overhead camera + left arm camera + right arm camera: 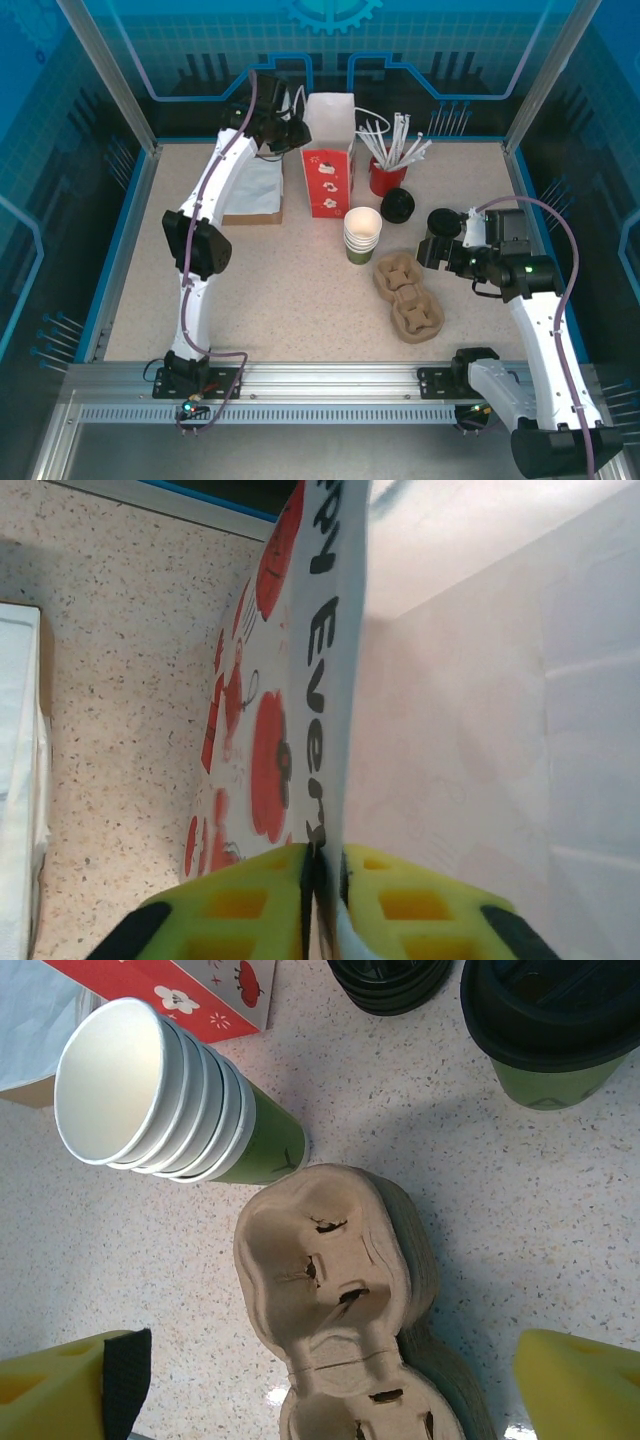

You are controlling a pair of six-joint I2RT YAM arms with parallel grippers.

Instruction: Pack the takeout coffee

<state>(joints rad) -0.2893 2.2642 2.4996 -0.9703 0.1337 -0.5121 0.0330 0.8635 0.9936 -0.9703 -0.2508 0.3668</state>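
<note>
The left hand (325,885) pinches the wall of the red bag (328,172). Right of the bag, a red cup (382,181) holds white straws (396,141). The lidded coffee cup (440,221) stands on the desk (300,300), well right of the bag, near the spread right hand (432,250).

Table (290,300), bag (328,182), cup stack (362,236), carrier (408,297), lidded cup (556,1022)

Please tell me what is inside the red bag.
Bare white walls show in the bag, pinched at the rim by the left fingers; no contents seen; its floor is hidden.
</note>
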